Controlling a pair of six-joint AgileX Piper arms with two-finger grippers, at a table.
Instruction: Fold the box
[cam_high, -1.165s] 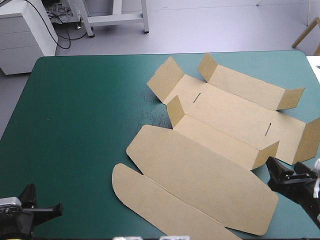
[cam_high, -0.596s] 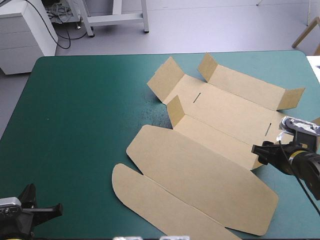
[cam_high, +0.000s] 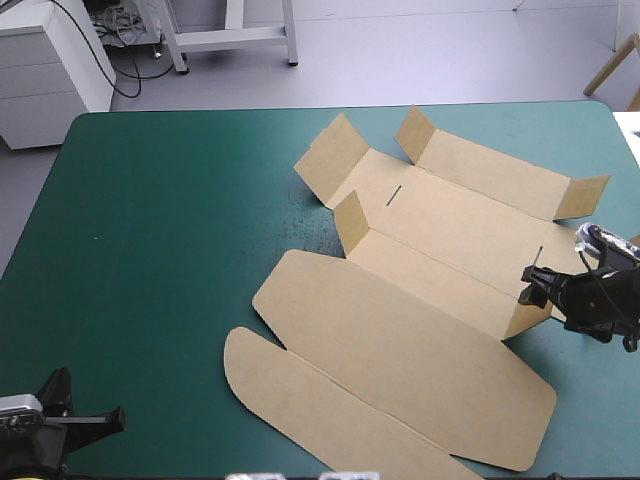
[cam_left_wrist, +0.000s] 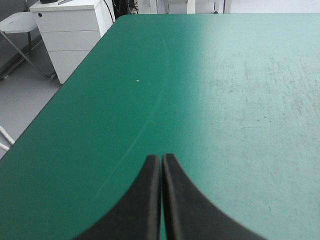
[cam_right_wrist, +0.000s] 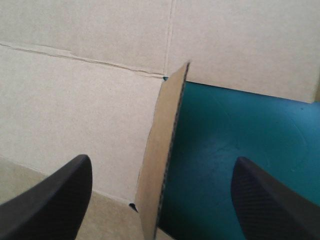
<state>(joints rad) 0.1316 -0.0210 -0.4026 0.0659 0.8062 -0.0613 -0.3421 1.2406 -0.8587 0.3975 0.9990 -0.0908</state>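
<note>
The brown box (cam_high: 430, 235) lay unfolded across the right half of the teal-green tabletop (cam_high: 170, 230), its short walls creased up and its rounded lid panels flat. The right gripper (cam_high: 533, 285) stood spread around one upright corrugated flap (cam_right_wrist: 167, 150). The left gripper (cam_left_wrist: 161, 162), at the near-left corner, was pressed together.

A broad bench (cam_high: 150, 250) with a teal-green cover fills most of the frame, its far edge near the top. Beyond it lies a smooth pale grey floor (cam_high: 450, 60), evenly lit. A white drawer cabinet (cam_high: 45, 75) stands at upper left with tangled black cables (cam_high: 118, 25) beside it, a white metal frame (cam_high: 235, 38) at top centre, and light wooden legs (cam_high: 612, 62) at upper right
</note>
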